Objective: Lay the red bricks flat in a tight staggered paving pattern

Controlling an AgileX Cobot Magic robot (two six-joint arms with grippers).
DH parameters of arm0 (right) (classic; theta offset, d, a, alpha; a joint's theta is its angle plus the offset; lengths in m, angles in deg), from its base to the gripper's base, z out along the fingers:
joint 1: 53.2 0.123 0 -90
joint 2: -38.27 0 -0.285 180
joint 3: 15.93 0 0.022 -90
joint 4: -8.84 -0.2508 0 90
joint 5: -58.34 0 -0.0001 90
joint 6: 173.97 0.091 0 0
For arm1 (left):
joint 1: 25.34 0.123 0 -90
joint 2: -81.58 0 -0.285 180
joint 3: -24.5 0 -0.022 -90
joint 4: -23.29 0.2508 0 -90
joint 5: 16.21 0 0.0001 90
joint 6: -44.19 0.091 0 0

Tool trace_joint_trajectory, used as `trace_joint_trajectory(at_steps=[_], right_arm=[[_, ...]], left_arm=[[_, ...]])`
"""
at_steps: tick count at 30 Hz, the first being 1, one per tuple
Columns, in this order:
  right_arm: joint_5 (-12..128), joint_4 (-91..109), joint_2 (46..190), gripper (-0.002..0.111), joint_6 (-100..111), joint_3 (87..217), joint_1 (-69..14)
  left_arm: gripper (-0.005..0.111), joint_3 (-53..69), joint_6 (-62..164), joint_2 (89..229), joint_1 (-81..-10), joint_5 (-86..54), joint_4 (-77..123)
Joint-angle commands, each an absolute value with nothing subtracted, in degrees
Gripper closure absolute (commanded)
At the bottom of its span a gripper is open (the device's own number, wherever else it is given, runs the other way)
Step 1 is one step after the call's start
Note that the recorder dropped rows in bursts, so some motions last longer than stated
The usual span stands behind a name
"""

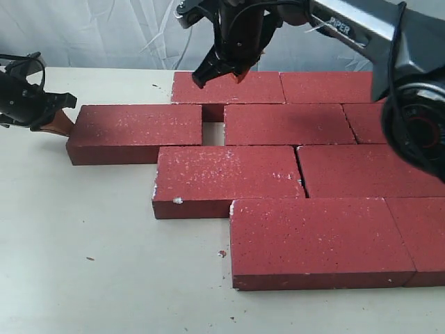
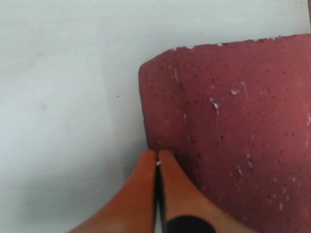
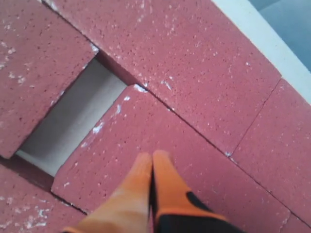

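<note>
A pale desk carries red bricks laid flat in four staggered rows, most of them butted tight along the right side of the exterior view. One end brick sits apart at the left of the second row, and a gap showing bare desk separates it from its neighbour.

The end brick's long axis runs along its row, pointing at the gap. The left claw sits at the brick's outer short end. Its orange fingers are pressed together and grip nothing, and their tips meet the brick's edge near a corner. The brick therefore lies straight ahead of this claw, with the gap beyond the brick's far end. A push along the row looks like the move that would close the joint, and the left arm is plainly the nearer one for it.

The right claw hangs over the back rows near the gap. It is also closed and empty, and its tips are above the neighbour. They do not touch that brick.

The right arm bears the word "PIPER" in white letters. No other writing is legible.
</note>
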State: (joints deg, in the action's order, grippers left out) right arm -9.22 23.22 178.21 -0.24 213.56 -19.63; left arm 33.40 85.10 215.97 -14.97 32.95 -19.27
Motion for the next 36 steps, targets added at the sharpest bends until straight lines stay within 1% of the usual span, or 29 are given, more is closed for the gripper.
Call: trace_joint_trajectory(at_steps=[1,7,12,18,25,31,36], right_arm=[[-1.4,23.9,170.1,0.109,0.6,200.7,-20.1],[10.5,23.9,158.4,0.109,1.7,180.5,-22.6],[25.5,23.2,147.9,0.109,2.9,163.6,-26.6],[36.2,23.3,139.5,0.109,3.1,149.4,-32.7],[45.1,23.9,136.2,0.109,3.1,141.8,-37.3],[46.5,23.9,136.2,0.109,3.1,141.8,-37.7],[46.5,23.8,136.2,0.109,3.1,141.8,-37.7]], left_arm=[[0.107,33.6,85.4,216.0,-15.8,32.8,-20.0],[0.107,33.6,85.4,216.0,-15.8,32.8,-20.1],[0.107,33.6,85.4,216.0,-16.6,32.6,-21.5],[0.107,33.6,85.4,216.0,-19.1,31.3,-21.1],[0.107,33.6,85.3,216.0,-20.8,29.1,-21.3],[0.107,33.6,85.2,216.0,-24.3,28.7,-21.4],[0.107,33.6,84.1,216.0,-23.7,28.7,-16.8]])
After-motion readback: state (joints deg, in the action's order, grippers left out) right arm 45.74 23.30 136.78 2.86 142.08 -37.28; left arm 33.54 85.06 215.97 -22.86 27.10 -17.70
